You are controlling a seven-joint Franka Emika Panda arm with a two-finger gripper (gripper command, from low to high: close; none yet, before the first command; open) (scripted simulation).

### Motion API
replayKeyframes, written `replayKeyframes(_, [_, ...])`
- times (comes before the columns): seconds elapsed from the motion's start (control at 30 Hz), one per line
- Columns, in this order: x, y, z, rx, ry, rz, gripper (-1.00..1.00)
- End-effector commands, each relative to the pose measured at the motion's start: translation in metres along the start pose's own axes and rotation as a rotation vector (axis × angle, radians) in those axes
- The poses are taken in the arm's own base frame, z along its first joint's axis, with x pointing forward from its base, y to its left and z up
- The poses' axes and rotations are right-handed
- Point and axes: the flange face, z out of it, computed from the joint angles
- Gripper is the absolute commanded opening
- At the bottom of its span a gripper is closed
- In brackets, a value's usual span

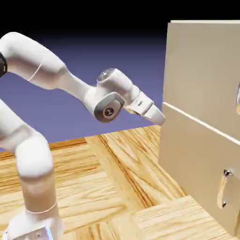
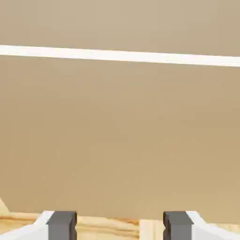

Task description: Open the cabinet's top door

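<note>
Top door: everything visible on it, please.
The top door is a flat, plain beige panel with a smooth matte look, above the lower door; a pale line runs along the seam between them. It looks closed, roughly flush with the lower one. Part of a curved metallic handle shows at the exterior view's right edge, cut off by the frame. In the hand view its lower part fills the top strip, no handle there. Nothing is seen gripping that handle; the gripper is open.
</note>
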Motion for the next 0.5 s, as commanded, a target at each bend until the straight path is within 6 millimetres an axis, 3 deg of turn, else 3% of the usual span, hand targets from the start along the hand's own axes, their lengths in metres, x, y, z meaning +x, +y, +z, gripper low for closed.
replayKeyframes(0.0, [0.007, -0.007, -0.007, 0.021, 0.019, -0.069, 0.00])
replayKeyframes(0.23, [0.052, -0.041, -0.062, 0.126, 0.187, -0.536, 0.00])
replayKeyframes(0.47, [0.095, -0.052, -0.114, 0.148, 0.390, -0.967, 0.00])
